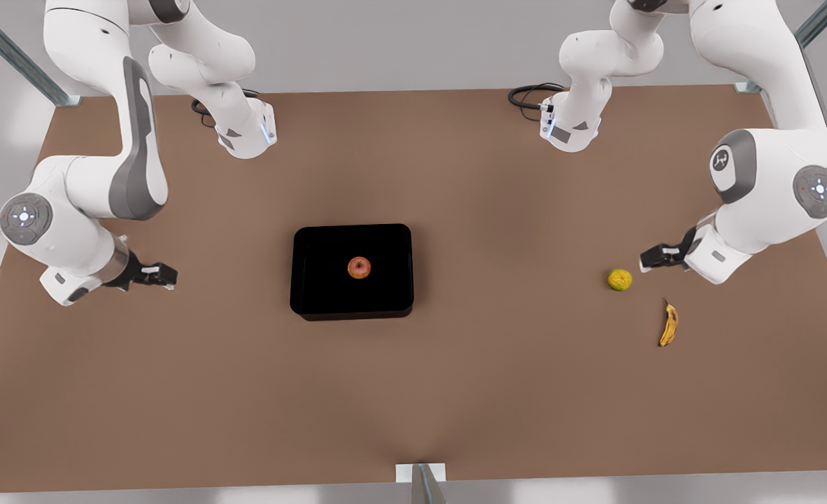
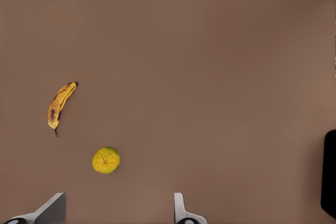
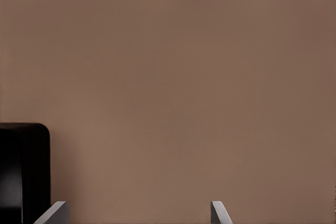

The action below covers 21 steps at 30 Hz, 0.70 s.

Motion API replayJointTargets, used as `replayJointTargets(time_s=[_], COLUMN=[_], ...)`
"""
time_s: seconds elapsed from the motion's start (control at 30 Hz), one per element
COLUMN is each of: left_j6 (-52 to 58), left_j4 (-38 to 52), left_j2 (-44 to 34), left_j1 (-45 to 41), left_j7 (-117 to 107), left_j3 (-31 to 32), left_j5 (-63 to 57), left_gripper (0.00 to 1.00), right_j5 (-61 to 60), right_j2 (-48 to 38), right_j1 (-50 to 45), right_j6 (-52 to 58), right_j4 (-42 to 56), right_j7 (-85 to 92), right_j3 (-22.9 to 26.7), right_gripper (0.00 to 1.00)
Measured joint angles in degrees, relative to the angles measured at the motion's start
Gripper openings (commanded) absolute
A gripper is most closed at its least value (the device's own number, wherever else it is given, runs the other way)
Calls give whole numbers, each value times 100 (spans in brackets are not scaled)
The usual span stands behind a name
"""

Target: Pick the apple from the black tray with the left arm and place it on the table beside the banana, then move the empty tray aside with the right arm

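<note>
The red-orange apple (image 1: 359,267) lies in the middle of the black tray (image 1: 322,280), which sits at the centre of the brown table (image 1: 511,231). The spotted banana (image 1: 669,324) lies on the table toward the front view's right and also appears in the left wrist view (image 2: 60,106). My left gripper (image 1: 643,262) hovers open at the front view's right, just beyond the round fruit and far from the tray; its open fingers (image 2: 181,211) hold nothing. My right gripper (image 1: 168,276) hovers open at the front view's left, short of the tray's edge (image 3: 21,171).
A round yellow-green fruit (image 1: 619,279) rests between the left gripper and the banana, also seen from the left wrist (image 2: 106,160). The tray's edge (image 2: 329,174) reaches into the left wrist view. A metal post (image 1: 424,483) stands at the near edge.
</note>
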<state>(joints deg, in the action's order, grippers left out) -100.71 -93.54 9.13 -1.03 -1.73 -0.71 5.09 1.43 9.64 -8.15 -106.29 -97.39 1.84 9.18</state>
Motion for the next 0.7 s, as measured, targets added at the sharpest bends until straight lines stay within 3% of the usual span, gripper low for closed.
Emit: replayJointTargets(time_s=[0.13, 0.23, 0.37, 0.6, 0.7], left_j6=[-131, -126, -28, -598, -1034], left_j4=[140, 745, 1846, 2698, 3875], left_j2=[85, 486, 1578, 3186, 4253], left_j1=[-228, -1524, -3542, -4623, -4928], left_j7=[49, -64, -642, -2565, -3414], left_j3=[46, 76, 93, 529, 464], left_j5=[-103, -190, -273, -712, -1037], left_gripper=[100, 100, 100, 100, 100], right_j5=[25, 37, 43, 40, 40], right_j2=[2, 44, 95, 115, 120], right_j1=[3, 1, -3, -3, -2], right_j6=[-249, -355, -430, -487, -499], right_j4=[53, 82, 94, 103, 111], right_j7=[16, 27, 46, 72, 80], right_j3=[10, 11, 7, 8, 9], right_gripper=[100, 100, 100, 100, 100])
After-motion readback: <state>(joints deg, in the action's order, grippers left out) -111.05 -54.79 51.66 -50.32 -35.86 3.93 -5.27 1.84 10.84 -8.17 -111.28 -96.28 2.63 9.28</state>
